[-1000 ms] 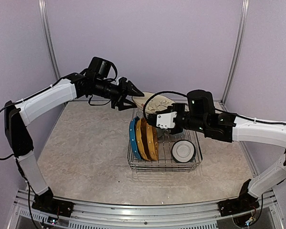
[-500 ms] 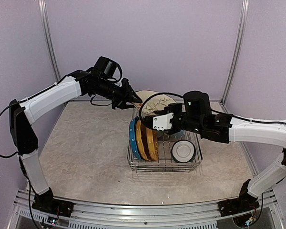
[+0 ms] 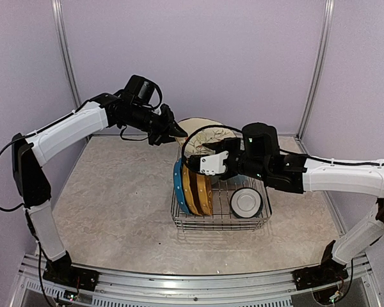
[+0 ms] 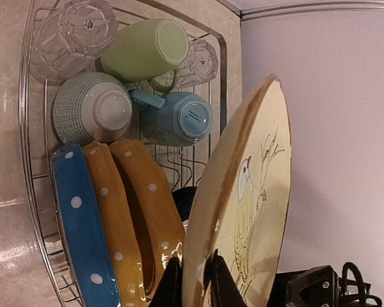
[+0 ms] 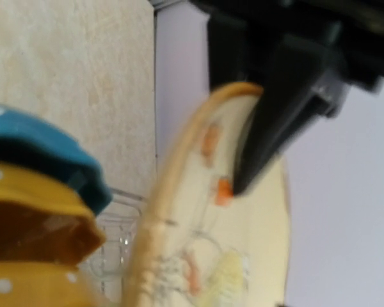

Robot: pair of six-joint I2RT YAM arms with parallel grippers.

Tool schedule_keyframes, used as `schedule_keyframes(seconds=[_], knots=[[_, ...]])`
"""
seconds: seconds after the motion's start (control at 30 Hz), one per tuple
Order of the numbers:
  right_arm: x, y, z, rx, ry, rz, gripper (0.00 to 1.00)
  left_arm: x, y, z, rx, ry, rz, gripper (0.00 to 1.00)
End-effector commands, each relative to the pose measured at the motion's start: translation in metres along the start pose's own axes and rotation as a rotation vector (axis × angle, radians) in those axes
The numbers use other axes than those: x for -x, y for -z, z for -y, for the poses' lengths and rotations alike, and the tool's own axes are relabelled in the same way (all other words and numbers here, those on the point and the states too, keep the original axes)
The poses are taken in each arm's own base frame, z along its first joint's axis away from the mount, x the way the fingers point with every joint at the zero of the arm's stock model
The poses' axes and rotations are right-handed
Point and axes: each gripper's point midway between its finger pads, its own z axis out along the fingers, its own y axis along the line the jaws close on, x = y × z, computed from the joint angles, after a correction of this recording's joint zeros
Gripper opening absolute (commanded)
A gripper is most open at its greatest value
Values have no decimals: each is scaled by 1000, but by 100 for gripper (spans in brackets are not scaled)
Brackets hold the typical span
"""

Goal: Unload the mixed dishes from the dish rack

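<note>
The cream plate (image 3: 201,128) with a bird drawing stands on edge above the far end of the dish rack (image 3: 221,225). My left gripper (image 3: 176,133) is shut on its rim; in the left wrist view both black fingers (image 4: 193,281) pinch the plate (image 4: 256,179). My right gripper (image 3: 198,163) hangs just below and right of the plate, jaws apart, gripping nothing. The right wrist view shows the plate (image 5: 243,256) close up with the left finger (image 5: 269,128) on it. In the rack stand a blue dotted plate (image 3: 178,185) and two yellow plates (image 3: 198,188).
Still in the rack are a white bowl (image 4: 93,109) lying upside down, a pale green mug (image 4: 144,50), a light blue mug (image 4: 179,118) and a clear glass (image 4: 67,32). Lilac walls and upright poles (image 3: 317,64) close the back.
The left gripper has closed on the cream plate's rim. The right gripper has let go of the plate and barely moved.
</note>
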Motion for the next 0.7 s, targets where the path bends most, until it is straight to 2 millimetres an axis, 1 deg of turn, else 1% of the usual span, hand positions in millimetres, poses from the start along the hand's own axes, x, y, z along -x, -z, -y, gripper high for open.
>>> schedule_keyframes(seconds=[0.0, 0.1, 0.17, 0.2, 0.23, 0.37, 0.43, 0.47, 0.5, 0.57, 0.6, 0.67], knots=[[10, 14, 49, -179, -94, 39, 61, 23, 26, 3, -57, -38, 78, 0], [4, 17, 51, -200, -146, 17, 74, 33, 40, 0, -58, -35, 117, 0], [0, 19, 52, -209, -180, 3, 87, 40, 49, -5, -59, -29, 141, 0], [-1, 20, 52, -214, -199, -4, 95, 44, 54, -7, -62, -25, 154, 0], [-3, 22, 53, -219, -217, -10, 99, 48, 58, -11, -61, -16, 166, 0], [-16, 30, 56, -254, -325, -39, 100, 64, 85, -26, -65, 10, 234, 0], [-28, 34, 60, -291, -422, -66, 100, 75, 101, -42, -62, 34, 276, 0], [-36, 36, 61, -304, -476, -83, 100, 79, 108, -51, -59, 48, 295, 0], [-44, 38, 64, -320, -544, -100, 100, 83, 118, -56, -63, 55, 318, 0], [-64, 41, 65, -346, -677, -149, 100, 89, 134, -74, -61, 82, 353, 0], [-77, 42, 64, -353, -759, -186, 100, 92, 146, -79, -71, 93, 377, 0], [-97, 44, 58, -366, -857, -263, 100, 98, 162, -98, -79, 139, 407, 0]])
